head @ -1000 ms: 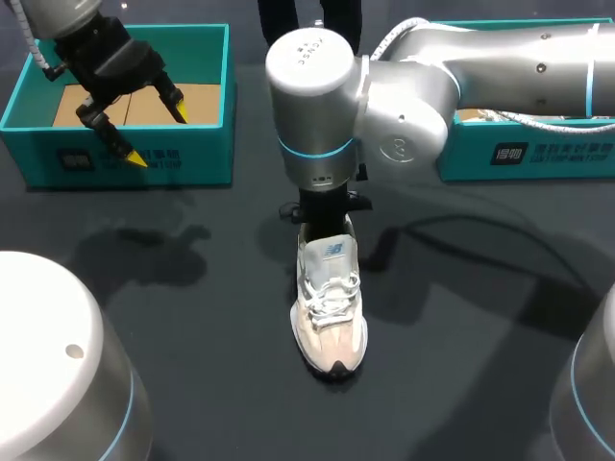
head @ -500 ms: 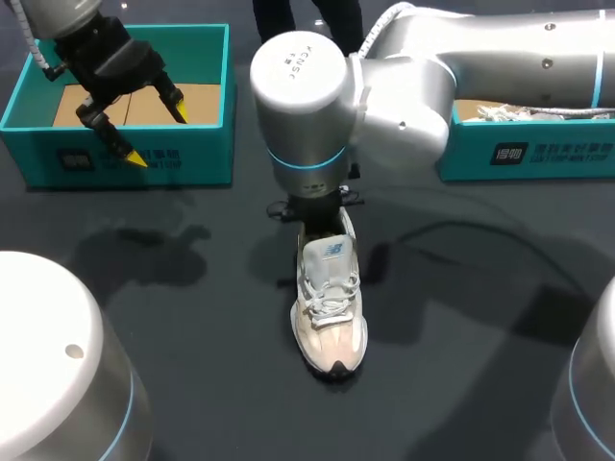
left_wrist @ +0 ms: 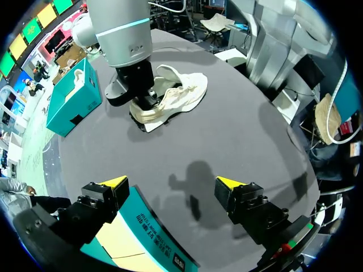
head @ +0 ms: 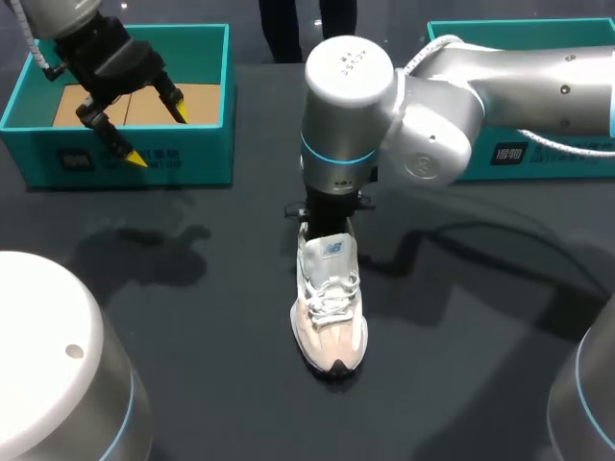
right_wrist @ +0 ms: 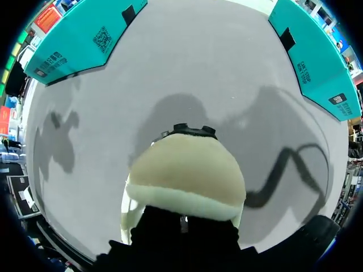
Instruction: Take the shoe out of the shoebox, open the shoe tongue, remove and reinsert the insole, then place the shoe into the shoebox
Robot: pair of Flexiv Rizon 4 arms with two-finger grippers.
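Note:
A beige and white shoe point(head: 330, 317) stands upright on the dark table, toe towards the near edge. My right gripper point(head: 327, 219) points straight down at the shoe's heel opening, its fingertips hidden by its black body. The right wrist view looks down on the rounded heel point(right_wrist: 184, 175), with no yellow tips showing. What the shut fingers touch, I cannot see. My left gripper point(head: 130, 130) hangs open over the near wall of the left teal shoebox point(head: 207, 158), holding nothing. In the left wrist view the shoe point(left_wrist: 178, 93) lies far ahead of the left gripper point(left_wrist: 171, 184).
A second teal shoebox point(head: 509, 154) stands at the back right, partly under my right arm. The left box holds brown cardboard point(head: 197, 96). Bare table lies around the shoe and along the near edge.
My right arm's wrist and elbow have swung first left, then right above the shoe. The shoe has stayed in place, and my left arm has not moved.

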